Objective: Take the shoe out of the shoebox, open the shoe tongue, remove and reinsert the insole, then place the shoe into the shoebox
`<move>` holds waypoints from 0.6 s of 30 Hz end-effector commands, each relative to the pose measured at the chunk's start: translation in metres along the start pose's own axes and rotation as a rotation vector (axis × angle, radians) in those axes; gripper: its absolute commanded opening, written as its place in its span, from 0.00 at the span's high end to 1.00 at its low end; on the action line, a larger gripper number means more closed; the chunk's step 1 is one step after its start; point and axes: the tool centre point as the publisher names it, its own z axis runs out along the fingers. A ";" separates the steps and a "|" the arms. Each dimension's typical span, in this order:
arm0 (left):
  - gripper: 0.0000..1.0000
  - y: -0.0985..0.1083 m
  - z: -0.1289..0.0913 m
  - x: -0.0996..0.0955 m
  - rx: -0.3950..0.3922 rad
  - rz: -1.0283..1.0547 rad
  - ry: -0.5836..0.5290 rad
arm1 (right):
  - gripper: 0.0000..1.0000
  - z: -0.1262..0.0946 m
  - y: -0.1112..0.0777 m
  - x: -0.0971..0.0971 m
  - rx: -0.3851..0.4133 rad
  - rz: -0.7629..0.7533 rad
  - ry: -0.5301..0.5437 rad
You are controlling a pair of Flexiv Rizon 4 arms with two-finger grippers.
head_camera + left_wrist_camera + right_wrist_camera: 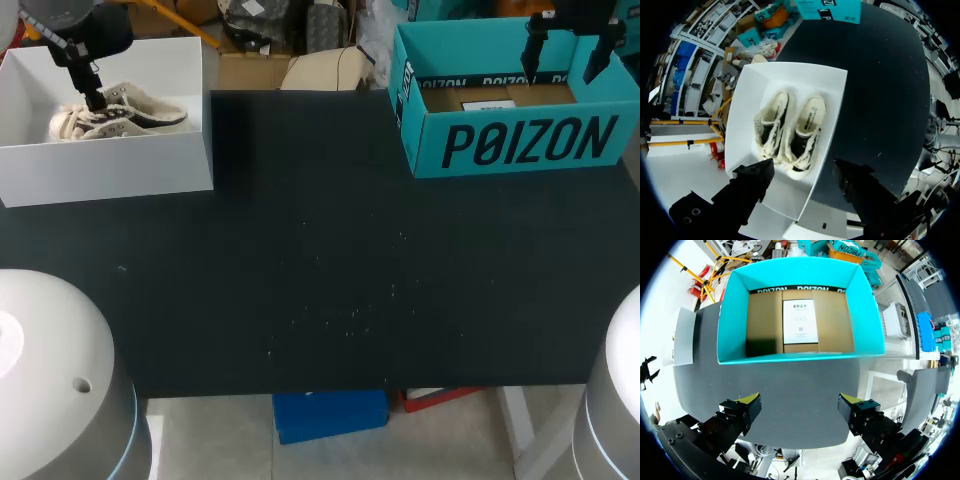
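Shoes (790, 131), one cream pair, lie side by side inside the white box (110, 172) at the table's (330, 250) left. Our left gripper (802, 172) hangs above them, fingers spread, holding nothing. Our right gripper (799, 402) likewise stands open over the teal shoebox (732, 325).

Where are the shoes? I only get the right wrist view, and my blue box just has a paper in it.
Observer: They're in the white box, on the table's far left corner in the head view.
Operator: How many are in there?
Observer: Two cream shoes, lying side by side, as the left wrist view shows.
Operator: Is my other arm holding one?
Observer: No. The left arm hangs above the white box, its jaws wide apart with nothing gripped between them.
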 end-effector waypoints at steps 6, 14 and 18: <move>0.55 0.006 0.035 -0.023 0.073 0.426 0.047 | 0.00 -0.001 0.000 0.000 0.000 0.000 -0.001; 0.56 -0.003 0.066 -0.037 0.059 0.397 0.075 | 0.00 -0.001 0.000 0.000 0.000 0.000 -0.001; 0.57 -0.006 0.083 -0.044 0.048 0.344 0.084 | 0.00 -0.001 0.000 0.000 0.000 0.000 -0.001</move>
